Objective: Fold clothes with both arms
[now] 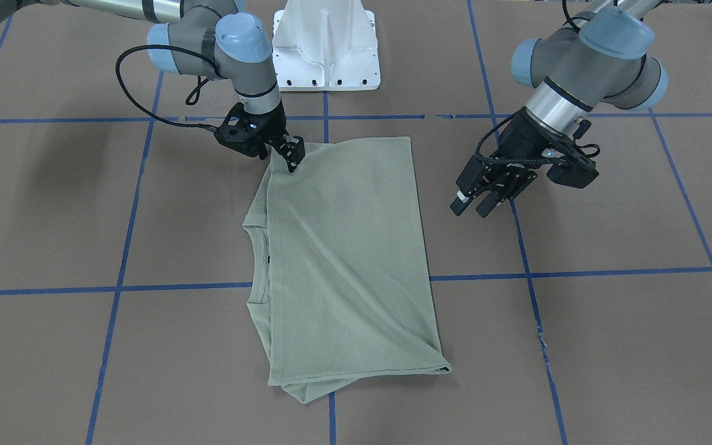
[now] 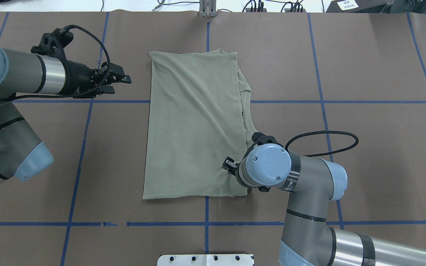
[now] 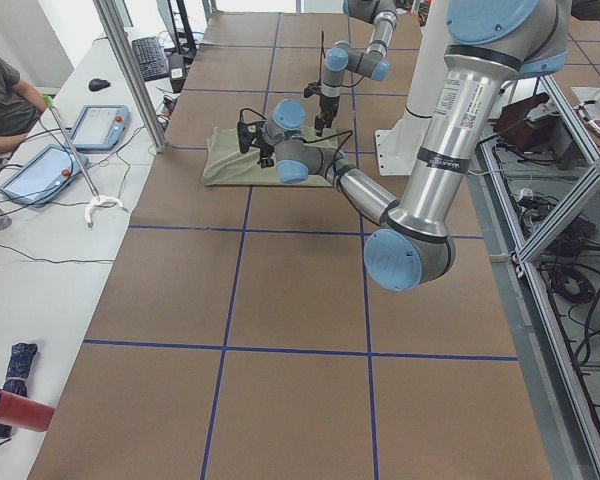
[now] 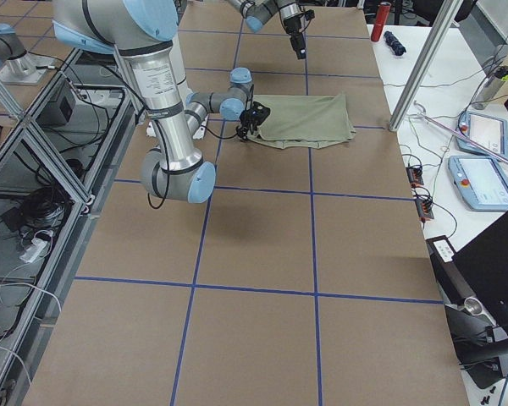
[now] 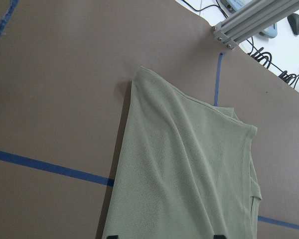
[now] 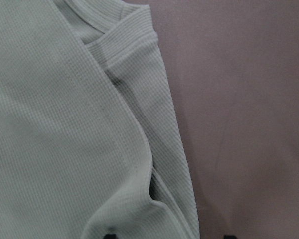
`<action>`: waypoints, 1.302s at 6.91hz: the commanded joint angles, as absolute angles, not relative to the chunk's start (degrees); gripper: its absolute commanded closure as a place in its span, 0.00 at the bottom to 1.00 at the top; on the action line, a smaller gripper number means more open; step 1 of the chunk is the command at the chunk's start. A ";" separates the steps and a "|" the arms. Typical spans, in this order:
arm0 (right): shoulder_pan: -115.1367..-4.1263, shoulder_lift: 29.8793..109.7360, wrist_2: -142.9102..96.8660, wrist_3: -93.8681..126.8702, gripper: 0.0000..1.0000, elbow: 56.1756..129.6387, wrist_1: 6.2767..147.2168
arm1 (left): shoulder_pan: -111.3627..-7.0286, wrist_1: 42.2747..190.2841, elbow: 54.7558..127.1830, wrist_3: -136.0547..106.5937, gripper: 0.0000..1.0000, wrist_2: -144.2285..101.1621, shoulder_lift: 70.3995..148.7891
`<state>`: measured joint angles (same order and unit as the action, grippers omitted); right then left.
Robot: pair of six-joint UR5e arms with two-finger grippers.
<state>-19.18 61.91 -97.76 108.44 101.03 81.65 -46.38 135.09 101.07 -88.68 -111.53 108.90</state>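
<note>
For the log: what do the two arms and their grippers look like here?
Both the left arm and right arm are silver-grey tubular segments with round light-blue joint caps and black bands. Each ends in a black two-finger gripper: left gripper, right gripper. A black braided cable loops at each wrist.

You'll see a brown paper-covered table top [image 1: 609,346] marked into squares by blue tape lines [image 1: 164,287], with a white metal pedestal base [image 1: 325,46] standing at its robot-side edge. On the white side bench [image 3: 40,250] along the opposite edge lie two grey-framed touch-screen pendants [image 3: 102,125], a black keyboard [image 3: 148,58] and a dark mouse [image 3: 100,84]. A person in a dark shirt [image 3: 2,100] is just beside them. A red cylinder [image 3: 15,410] and a dark folded umbrella [image 3: 15,362] lie near the bench's end.
</note>
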 commanded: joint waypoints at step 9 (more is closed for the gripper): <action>-20.48 64.05 -99.67 108.02 1.00 106.68 81.74 | -46.50 132.80 103.80 -91.73 0.30 -111.45 107.94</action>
